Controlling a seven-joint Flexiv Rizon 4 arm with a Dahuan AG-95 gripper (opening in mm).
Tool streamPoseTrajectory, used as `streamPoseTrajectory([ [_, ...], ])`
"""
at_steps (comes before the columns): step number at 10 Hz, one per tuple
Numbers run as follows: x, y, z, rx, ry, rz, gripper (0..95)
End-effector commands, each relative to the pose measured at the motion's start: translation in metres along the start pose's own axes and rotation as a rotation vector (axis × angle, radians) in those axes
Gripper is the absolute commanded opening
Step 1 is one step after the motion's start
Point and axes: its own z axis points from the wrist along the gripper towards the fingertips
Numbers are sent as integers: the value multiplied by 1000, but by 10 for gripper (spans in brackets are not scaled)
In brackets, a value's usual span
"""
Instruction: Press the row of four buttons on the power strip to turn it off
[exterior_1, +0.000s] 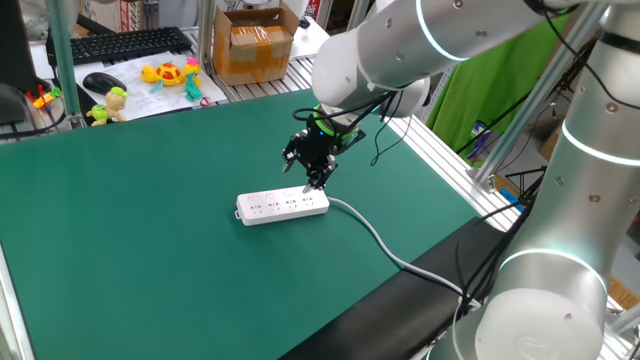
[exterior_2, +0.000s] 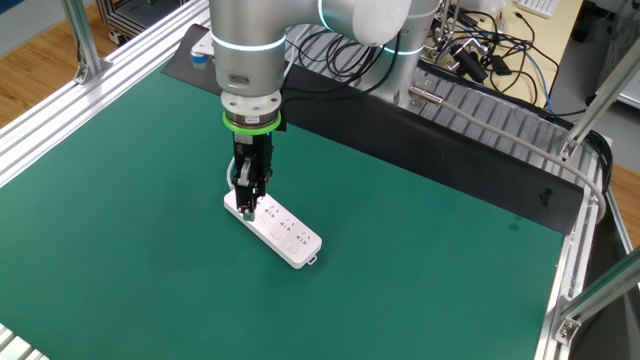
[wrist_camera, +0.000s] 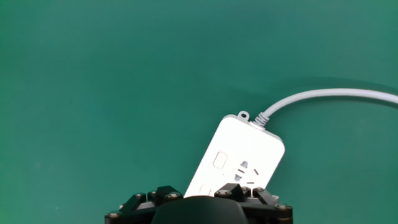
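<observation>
The white power strip (exterior_1: 283, 206) lies flat on the green mat, its pale grey cable (exterior_1: 380, 240) trailing off to the right. My gripper (exterior_1: 316, 180) points down over the strip's cable end, its tips at or just above the top face (exterior_2: 275, 228). In the hand view the strip (wrist_camera: 239, 162) runs under the black hand housing (wrist_camera: 199, 208). Two small white buttons (wrist_camera: 219, 160) of the row show, one beside a socket group; the other buttons are hidden beneath the hand. One fixed view shows the gap between the fingertips.
A black keyboard (exterior_1: 120, 45), a mouse (exterior_1: 103, 82), small toys (exterior_1: 170, 75) and a cardboard box (exterior_1: 255, 45) sit beyond the mat's far edge. Aluminium rails (exterior_2: 60, 110) border the mat, with loose cables (exterior_2: 480, 50) behind.
</observation>
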Motion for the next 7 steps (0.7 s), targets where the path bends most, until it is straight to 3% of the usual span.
streamPoseTrajectory([
  [1, -28, 15, 2, -13, 4, -63, 570],
  [7, -28, 16, 2, -11, 1, -87, 570],
])
